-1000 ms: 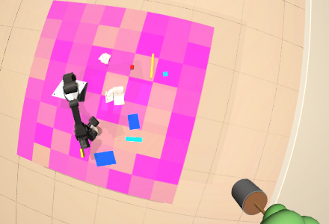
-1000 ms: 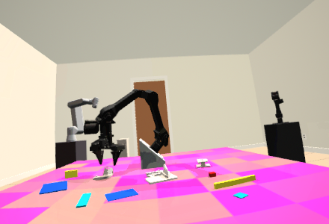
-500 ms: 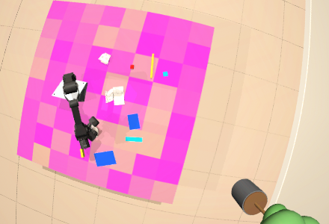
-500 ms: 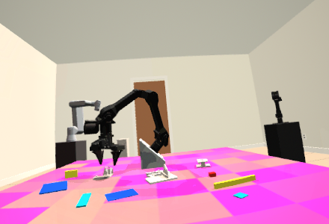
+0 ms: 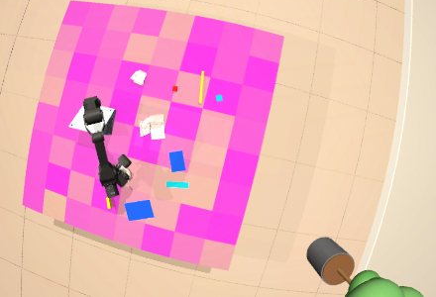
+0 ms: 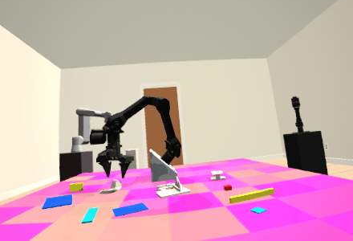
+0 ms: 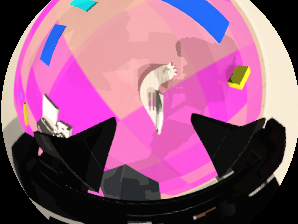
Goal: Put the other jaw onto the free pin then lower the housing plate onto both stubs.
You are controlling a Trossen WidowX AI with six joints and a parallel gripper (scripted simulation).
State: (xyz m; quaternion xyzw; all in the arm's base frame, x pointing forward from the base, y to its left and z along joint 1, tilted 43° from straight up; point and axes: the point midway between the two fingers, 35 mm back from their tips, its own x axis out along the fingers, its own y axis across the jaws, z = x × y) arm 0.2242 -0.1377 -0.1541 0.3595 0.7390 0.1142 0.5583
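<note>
The loose white jaw (image 5: pixel 127 171) (image 6: pixel 116 185) (image 7: pixel 149 90) is curved, with teeth at one end in the wrist view, and lies on the mat. My gripper (image 5: pixel 120 174) (image 6: pixel 115 176) (image 7: pixel 154 119) is open and empty, pointing down above this jaw. The white base (image 5: pixel 158 132) (image 6: pixel 173 194) (image 7: pixel 50 108) stands apart from it, with the mounted jaw (image 5: pixel 145 126) at one side; its pins are too small to make out. A separate white part (image 5: pixel 139 77) (image 6: pixel 217 175), apparently the housing plate, lies farther off on the mat.
A yellow block (image 5: pixel 109 203) (image 6: pixel 76 187) (image 7: pixel 238 78) and a blue plate (image 5: pixel 139 210) (image 6: pixel 58 202) (image 7: pixel 202 19) lie near the gripper. Another blue plate (image 5: pixel 177 161) (image 6: pixel 130 209) and a cyan strip (image 5: pixel 177 184) (image 6: pixel 90 214) lie beyond. A red cube (image 5: pixel 174 88) and yellow bar (image 5: pixel 201 87) are farther away.
</note>
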